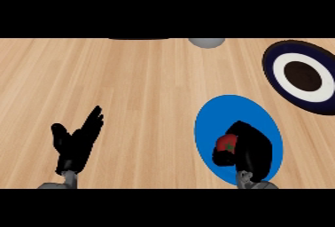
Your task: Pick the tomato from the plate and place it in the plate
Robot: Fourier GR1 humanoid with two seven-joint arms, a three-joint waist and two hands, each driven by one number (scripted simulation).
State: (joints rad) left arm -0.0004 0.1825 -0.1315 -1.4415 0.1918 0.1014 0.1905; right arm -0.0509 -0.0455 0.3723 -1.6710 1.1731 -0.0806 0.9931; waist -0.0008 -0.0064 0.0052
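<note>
A red tomato (227,142) lies on the blue plate (226,113) at the lower right of the head view. My right hand (252,148) is over that plate, its fingers curled round the tomato and hiding most of it. A second plate (278,62), dark blue with a white ring and a brown centre, sits at the upper right edge, apart from the hand. My left hand (77,142) rests open at the lower left, fingers straight and pointing up, holding nothing.
The wooden counter (131,80) spreads across the whole view. A grey round object (207,42) shows at the top edge, partly cut off. A dark shape (137,38) lies along the top edge to its left.
</note>
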